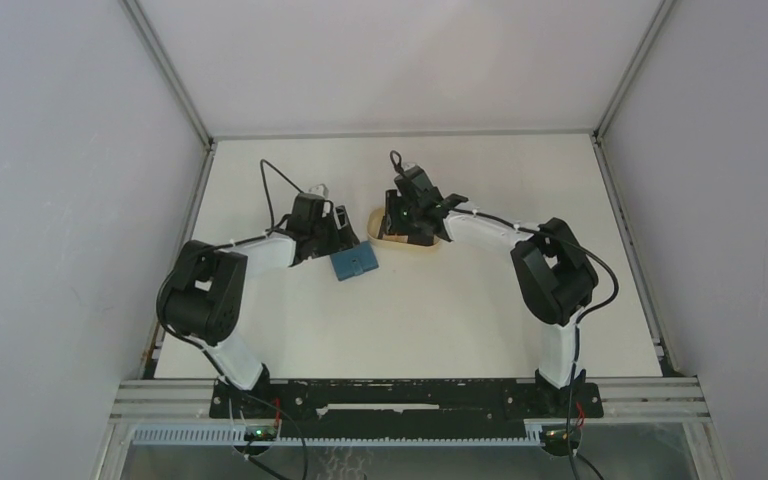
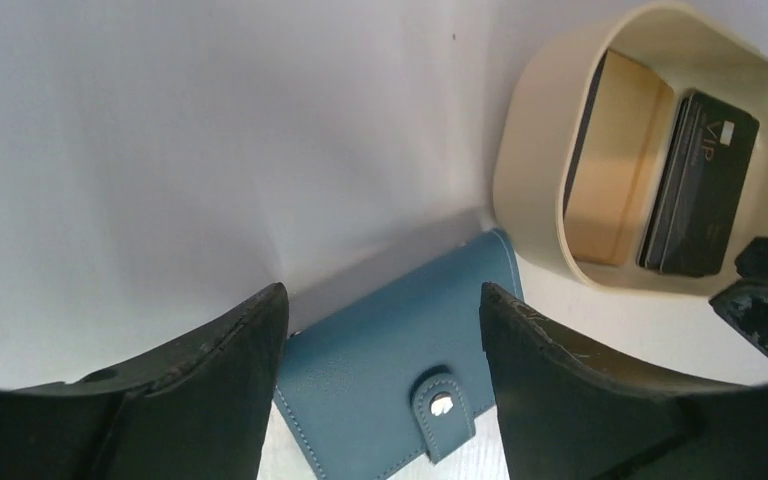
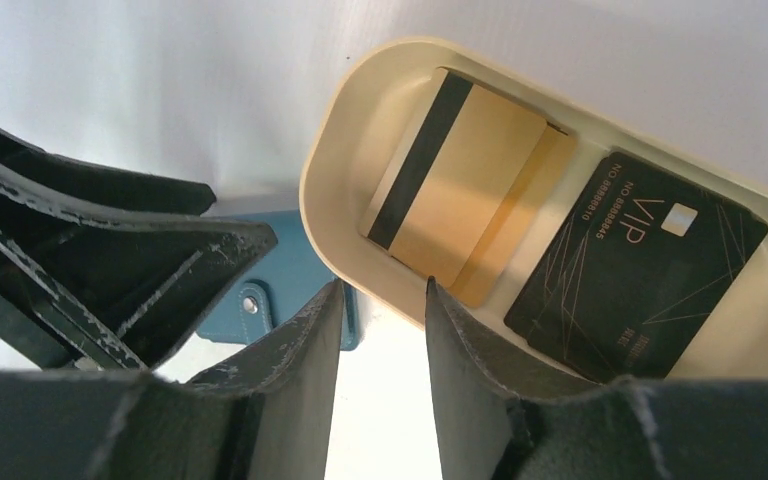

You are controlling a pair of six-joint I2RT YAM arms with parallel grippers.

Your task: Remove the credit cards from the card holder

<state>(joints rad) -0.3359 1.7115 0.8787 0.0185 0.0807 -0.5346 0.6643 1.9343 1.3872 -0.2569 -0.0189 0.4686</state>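
Card holder (image 2: 380, 350) partly behind left jaws, cut by bottom edge; tray (image 1: 376, 225) partly hidden under right arm (image 1: 480, 228).

Teal card holder (image 2: 390, 350), beige tray (image 3: 330, 160), gold & black credit cards (image 3: 460, 180), white counter (image 1: 410, 310).
Holder is teal-blue w/ a silver snap stud. Tray is plain pale beige. Gold cards: top one has a black mag stripe. Black card (image 3: 640, 270) has gold "VIP" lettering & thin gold lines. Left tool (image 2: 382, 300) & right tool (image 3: 382, 292) are black, scuffed grey.
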